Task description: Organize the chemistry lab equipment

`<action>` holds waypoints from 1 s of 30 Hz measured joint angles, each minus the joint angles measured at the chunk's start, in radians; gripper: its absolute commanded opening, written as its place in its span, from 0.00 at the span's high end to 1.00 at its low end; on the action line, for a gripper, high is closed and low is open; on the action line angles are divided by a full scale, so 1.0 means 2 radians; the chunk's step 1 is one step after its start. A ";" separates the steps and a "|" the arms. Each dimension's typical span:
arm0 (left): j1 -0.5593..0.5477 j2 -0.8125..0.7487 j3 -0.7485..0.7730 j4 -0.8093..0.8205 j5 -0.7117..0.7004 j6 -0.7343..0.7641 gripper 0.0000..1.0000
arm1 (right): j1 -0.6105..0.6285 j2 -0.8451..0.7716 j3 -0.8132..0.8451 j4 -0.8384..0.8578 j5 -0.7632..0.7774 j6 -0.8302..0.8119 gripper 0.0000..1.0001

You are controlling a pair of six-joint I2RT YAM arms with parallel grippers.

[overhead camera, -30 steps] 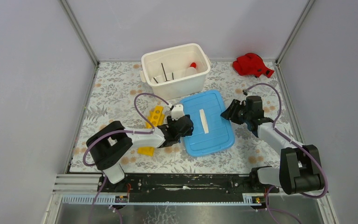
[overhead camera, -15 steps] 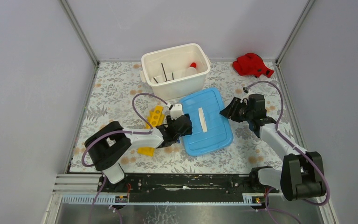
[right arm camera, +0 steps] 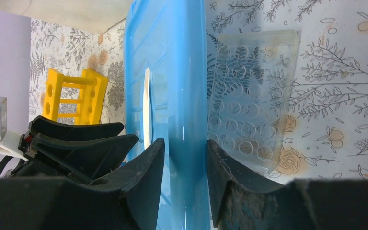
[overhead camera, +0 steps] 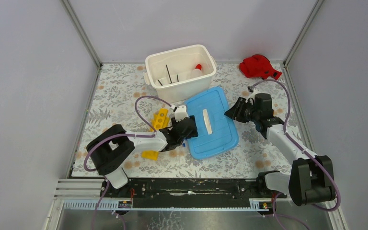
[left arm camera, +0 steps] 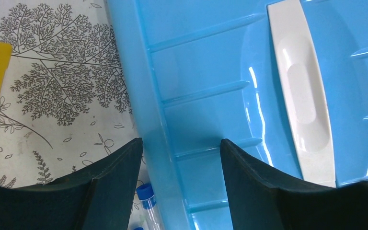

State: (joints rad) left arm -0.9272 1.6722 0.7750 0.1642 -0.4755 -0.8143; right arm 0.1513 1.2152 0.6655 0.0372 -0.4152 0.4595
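Observation:
The blue lid (overhead camera: pixel 211 123) lies tilted on the table between both grippers. My left gripper (left arm camera: pixel 181 143) is open and straddles the lid's left rim (left arm camera: pixel 155 143). A tiny clear blue-capped tube (left arm camera: pixel 146 197) lies on the table beside that rim, by the left finger. My right gripper (right arm camera: pixel 185 143) stands around the lid's right rim (right arm camera: pixel 188 110), its jaws narrow, with a slim gap still showing on one side. The yellow rack (overhead camera: pixel 158 120) lies left of the lid, partly hidden by the left arm, and also shows as the rack (right arm camera: pixel 76 96) in the right wrist view.
The white tub (overhead camera: pixel 206 82) stands at the back with black rods (overhead camera: pixel 168 74) and a red-capped item (overhead camera: pixel 199 67) inside. A red cloth (overhead camera: pixel 258 66) lies in the back right corner. A clear sheet with printed circles (right arm camera: pixel 254 96) lies flat right of the lid.
The lid has moved only slightly. My right gripper rose a little and its jaws narrowed. The left gripper shifted slightly with the lid's edge.

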 measured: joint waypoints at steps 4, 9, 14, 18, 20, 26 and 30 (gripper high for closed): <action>0.003 0.000 -0.003 0.013 0.004 0.000 0.32 | 0.014 0.008 0.011 -0.001 0.009 -0.008 0.57; 0.008 -0.005 -0.008 0.021 0.013 0.001 0.32 | 0.034 0.019 0.020 -0.001 0.021 -0.014 0.57; 0.011 -0.006 -0.012 0.035 0.024 0.004 0.33 | 0.052 0.030 0.020 -0.001 0.031 -0.017 0.59; 0.013 -0.006 -0.013 0.044 0.031 0.006 0.32 | 0.056 0.031 0.021 -0.001 0.034 -0.018 0.71; 0.014 -0.006 -0.013 0.047 0.032 0.006 0.32 | 0.056 0.031 0.023 -0.001 0.031 -0.017 0.78; 0.016 -0.006 -0.014 0.054 0.038 0.006 0.32 | 0.060 0.026 0.028 -0.005 0.033 -0.013 0.86; 0.016 -0.009 -0.015 0.057 0.042 0.005 0.31 | 0.062 0.018 0.028 -0.016 0.038 -0.013 0.92</action>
State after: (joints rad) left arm -0.8955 1.6547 0.7441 0.2775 -0.3923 -0.8036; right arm 0.2752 1.2510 0.7223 0.0044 -0.3386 0.4339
